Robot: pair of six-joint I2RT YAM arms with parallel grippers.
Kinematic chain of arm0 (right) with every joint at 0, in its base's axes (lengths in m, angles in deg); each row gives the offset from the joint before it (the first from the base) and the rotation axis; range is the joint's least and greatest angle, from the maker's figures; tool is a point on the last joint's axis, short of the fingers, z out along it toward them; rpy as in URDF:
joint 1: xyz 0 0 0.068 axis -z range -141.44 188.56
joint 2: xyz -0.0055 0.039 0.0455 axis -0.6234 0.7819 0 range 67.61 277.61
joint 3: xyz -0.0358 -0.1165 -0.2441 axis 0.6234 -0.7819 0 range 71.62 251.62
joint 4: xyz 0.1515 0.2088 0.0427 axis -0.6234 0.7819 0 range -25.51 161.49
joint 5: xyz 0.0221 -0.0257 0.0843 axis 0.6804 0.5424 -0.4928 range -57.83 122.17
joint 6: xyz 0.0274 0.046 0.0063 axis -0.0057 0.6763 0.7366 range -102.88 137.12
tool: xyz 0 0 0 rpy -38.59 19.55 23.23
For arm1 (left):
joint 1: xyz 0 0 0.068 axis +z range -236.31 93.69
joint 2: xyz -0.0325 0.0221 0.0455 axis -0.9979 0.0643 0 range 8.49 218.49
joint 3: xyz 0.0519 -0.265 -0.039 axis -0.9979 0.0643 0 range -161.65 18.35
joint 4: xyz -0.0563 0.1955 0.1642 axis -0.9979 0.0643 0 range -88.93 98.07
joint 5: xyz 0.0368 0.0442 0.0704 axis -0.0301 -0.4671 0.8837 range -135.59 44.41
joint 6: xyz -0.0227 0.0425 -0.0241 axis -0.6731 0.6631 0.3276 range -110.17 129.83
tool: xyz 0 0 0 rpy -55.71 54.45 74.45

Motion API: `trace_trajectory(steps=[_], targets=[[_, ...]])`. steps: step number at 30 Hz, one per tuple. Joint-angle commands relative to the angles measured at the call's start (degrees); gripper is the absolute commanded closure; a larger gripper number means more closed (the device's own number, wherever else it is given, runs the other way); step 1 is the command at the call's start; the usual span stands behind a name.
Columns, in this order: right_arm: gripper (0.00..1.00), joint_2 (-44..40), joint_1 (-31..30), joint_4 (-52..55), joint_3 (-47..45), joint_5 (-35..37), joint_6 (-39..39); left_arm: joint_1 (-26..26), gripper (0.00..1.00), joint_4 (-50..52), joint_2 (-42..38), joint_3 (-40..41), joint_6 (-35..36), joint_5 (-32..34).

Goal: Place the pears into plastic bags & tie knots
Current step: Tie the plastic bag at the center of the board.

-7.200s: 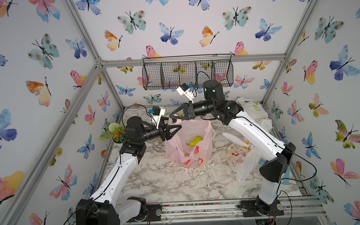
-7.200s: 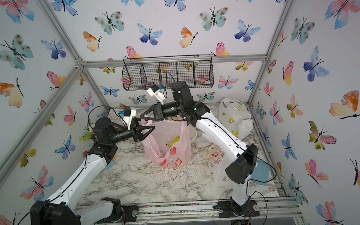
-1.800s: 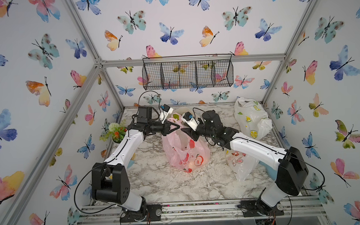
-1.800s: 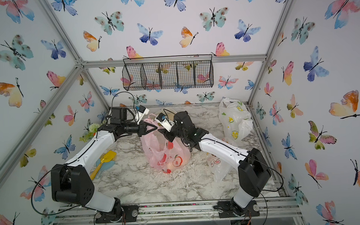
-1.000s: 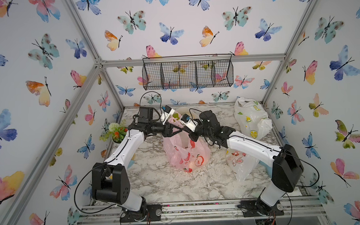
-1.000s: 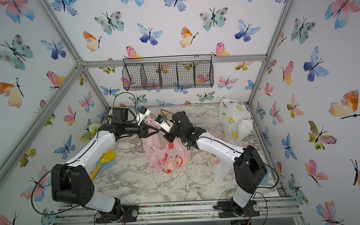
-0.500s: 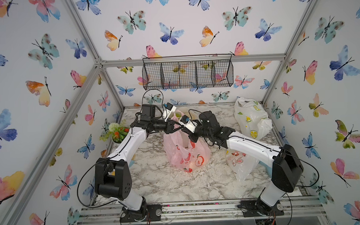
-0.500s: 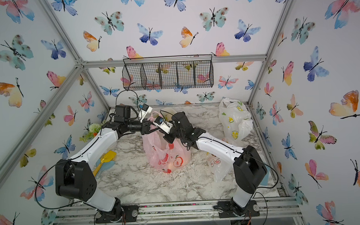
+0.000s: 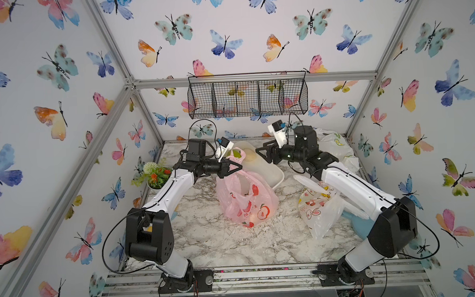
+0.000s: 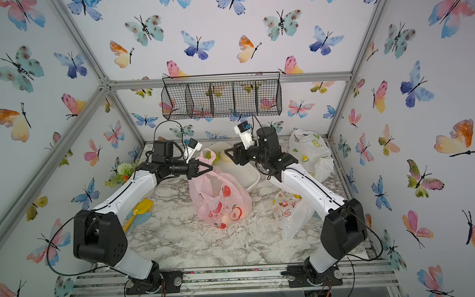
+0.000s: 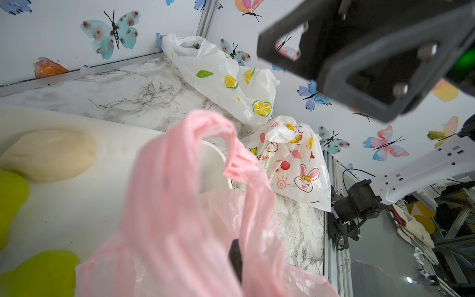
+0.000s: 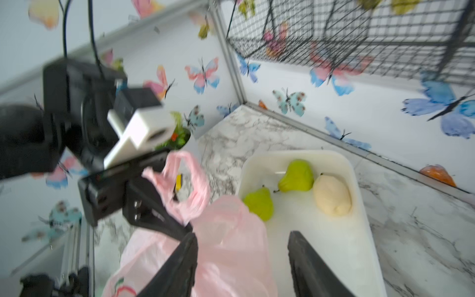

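Note:
The pink plastic bag [image 9: 246,200] with red apple prints stands mid-table, its handle loop [image 12: 185,185] pulled up. My left gripper [image 9: 238,166] is shut on that handle; in the left wrist view the pink film wraps round its jaws [image 11: 235,257]. My right gripper [image 9: 259,153] hangs open above the white tray [image 9: 275,175], holding nothing, apart from the bag. Its two fingers [image 12: 180,259] stand wide apart. On the tray lie two green pears [image 12: 297,176] [image 12: 258,203] and a cream one [image 12: 331,195]. No knot shows on the pink bag.
A lemon-print bag [image 9: 337,148] sits at the back right, and a doodle-print bag [image 9: 317,206] lies beside the right arm. A flower pot [image 9: 155,173] stands at the left. A wire basket [image 9: 246,95] hangs on the back wall. A yellow toy spade [image 10: 139,209] lies near the left arm.
My right gripper opened, let go of the pink bag's handle and drew back to the right. My left gripper shut on the handle.

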Motion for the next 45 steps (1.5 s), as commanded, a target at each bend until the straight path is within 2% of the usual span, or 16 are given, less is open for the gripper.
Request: trace_trajectory(steps=[1, 10, 15, 18, 20, 22, 26, 31, 32, 33, 34, 36, 41, 45], targets=[[0.41, 3.5, -1.5, 6.0, 4.7, -9.7, 8.0, -0.8, 0.94, -2.0, -2.3, -0.2, 1.0, 0.2], [0.45, 10.4, -2.9, 5.4, 11.0, -11.9, 8.7, -2.3, 0.92, -0.3, -1.7, -1.2, 2.2, 0.4], [0.52, 13.6, -3.3, 5.6, 14.4, -13.4, 8.4, -2.4, 0.92, 0.0, -2.0, -1.4, 2.3, 0.1], [0.62, 13.3, -3.5, 2.9, 13.5, -14.0, 8.6, -2.4, 0.92, 0.9, -1.7, -1.6, 2.5, 1.1], [0.76, 12.5, -3.5, 1.7, 12.7, -14.1, 8.3, -2.4, 0.92, 2.8, -1.4, -2.2, 2.8, 3.1], [0.86, 11.3, -3.5, 1.1, 11.1, -13.4, 7.5, -2.4, 0.92, 4.3, -1.8, -2.4, 3.3, 3.8], [0.98, 9.5, -3.5, 0.8, 9.0, -13.1, 6.4, -2.3, 0.91, 2.9, -3.0, -1.3, 2.3, 3.8], [0.97, 6.4, -3.1, -1.8, 5.2, -11.4, 6.3, -1.6, 0.92, 2.9, -3.0, -0.6, 1.7, 3.8], [0.88, 6.3, -3.1, -1.7, 5.0, -12.0, 6.3, -1.6, 0.94, 2.5, -3.1, -0.3, 1.5, 3.7], [0.72, 6.6, -3.1, -1.0, 5.3, -12.5, 6.2, -1.6, 0.95, 2.1, -3.1, -0.2, 1.3, 3.4], [0.62, 7.2, -3.1, 0.1, 5.8, -13.1, 6.0, -1.6, 0.96, 1.9, -3.1, -0.3, 1.1, 2.9], [0.48, 9.6, -3.1, 3.7, 8.3, -13.8, 4.9, -1.9, 0.96, 1.7, -3.0, -0.6, 1.0, 1.7], [0.45, 13.5, -3.3, 7.0, 12.3, -14.9, 4.5, -2.3, 0.96, 1.6, -2.8, -0.9, 1.0, 1.1], [0.52, 13.4, -3.3, 5.4, 12.8, -14.9, 4.7, -2.4, 0.97, 1.7, -3.0, -0.6, 1.0, 1.0]])
